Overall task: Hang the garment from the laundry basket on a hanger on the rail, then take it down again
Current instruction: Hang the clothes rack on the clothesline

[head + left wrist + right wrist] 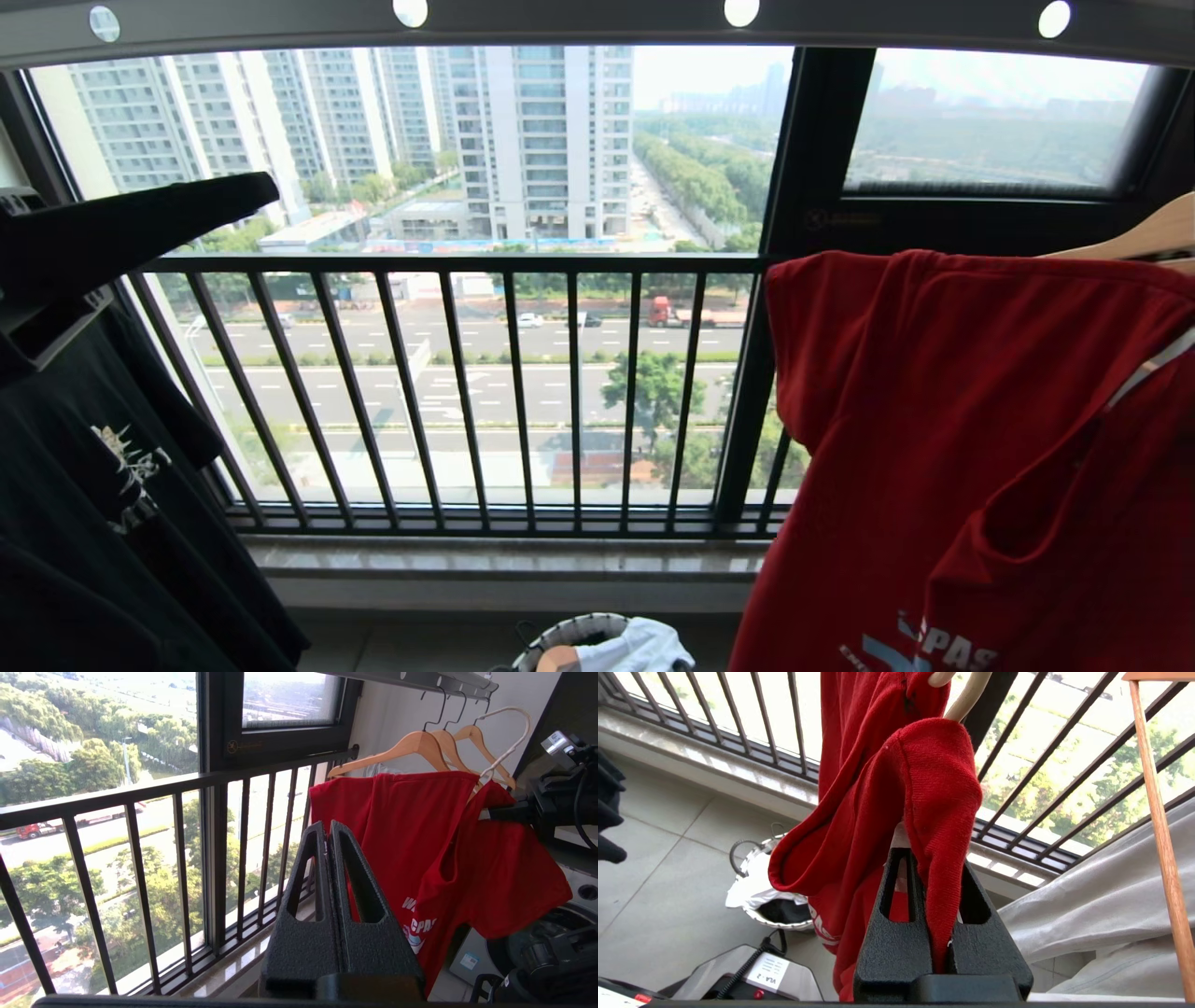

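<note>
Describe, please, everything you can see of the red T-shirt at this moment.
The red T-shirt is a bright red, short-sleeved knit with white and light-blue lettering low on its front. It hangs crumpled and lopsided off the floor, draped on the white hanger beside wooden hangers, by the window railing. The right gripper is shut on a fold of its fabric; the shut left gripper is apart from it.

One red T-shirt (420,830) hangs among four hangers: three wooden hangers (397,749) and one white hanger (511,742). There is one black printed T-shirt (84,448), one pale grey garment (1101,900) and one laundry basket (770,891). Two grippers show, the left gripper (329,828) and the right gripper (931,858), one per wrist view.
</note>
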Controlling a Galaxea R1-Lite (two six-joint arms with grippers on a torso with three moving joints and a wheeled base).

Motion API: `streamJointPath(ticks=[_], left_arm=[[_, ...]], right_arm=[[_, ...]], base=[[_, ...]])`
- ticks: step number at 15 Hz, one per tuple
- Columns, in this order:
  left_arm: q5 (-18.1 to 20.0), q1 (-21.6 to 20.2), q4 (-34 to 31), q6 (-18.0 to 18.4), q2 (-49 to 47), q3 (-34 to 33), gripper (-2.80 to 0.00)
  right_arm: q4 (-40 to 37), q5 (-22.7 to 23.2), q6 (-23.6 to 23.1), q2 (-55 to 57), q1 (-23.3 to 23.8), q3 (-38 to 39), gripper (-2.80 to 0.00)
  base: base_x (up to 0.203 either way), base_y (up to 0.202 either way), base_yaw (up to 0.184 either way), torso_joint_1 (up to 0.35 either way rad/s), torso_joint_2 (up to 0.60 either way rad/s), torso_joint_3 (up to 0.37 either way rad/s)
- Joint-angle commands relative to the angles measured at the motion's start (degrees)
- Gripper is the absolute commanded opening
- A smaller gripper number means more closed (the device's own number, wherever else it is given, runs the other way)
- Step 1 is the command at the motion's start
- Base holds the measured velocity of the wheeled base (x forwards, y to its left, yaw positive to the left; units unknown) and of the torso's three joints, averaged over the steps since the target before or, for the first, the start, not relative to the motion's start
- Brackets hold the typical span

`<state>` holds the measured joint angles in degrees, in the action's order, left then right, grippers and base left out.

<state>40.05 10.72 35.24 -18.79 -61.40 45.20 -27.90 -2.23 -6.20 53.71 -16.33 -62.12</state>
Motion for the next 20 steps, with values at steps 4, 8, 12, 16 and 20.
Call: streamJointPath(ticks=[4,8,12,16,20], left_arm=[[0.1,0.0,0.3,-0.1,-1.5,0.0,-2.8],[0.1,0.0,0.3,-0.1,-2.3,0.1,-2.8],[0.1,0.0,0.3,-0.1,-2.3,0.1,-2.8],[0.1,0.0,0.3,0.0,-2.8,0.1,-2.8],[0.1,0.0,0.3,0.0,-2.8,0.1,-2.8]], right_arm=[[8.1,-3.7,2.6,9.6,-11.1,0.0,-2.8],[16.8,-12.8,4.5,15.3,-21.0,-0.1,-2.8],[25.7,-23.9,4.4,23.2,-28.1,-2.0,-2.8],[28.8,-27.8,4.4,29.5,-29.7,-7.2,-2.8],[28.7,-28.5,4.3,34.3,-29.8,-12.6,-2.8]], base=[[0.0,0.0,0.0,0.0,0.0,0.0],[0.0,0.0,0.0,0.0,0.0,0.0],[0.0,0.0,0.0,0.0,0.0,0.0],[0.0,0.0,0.0,0.0,0.0,0.0],[0.0,0.0,0.0,0.0,0.0,0.0]])
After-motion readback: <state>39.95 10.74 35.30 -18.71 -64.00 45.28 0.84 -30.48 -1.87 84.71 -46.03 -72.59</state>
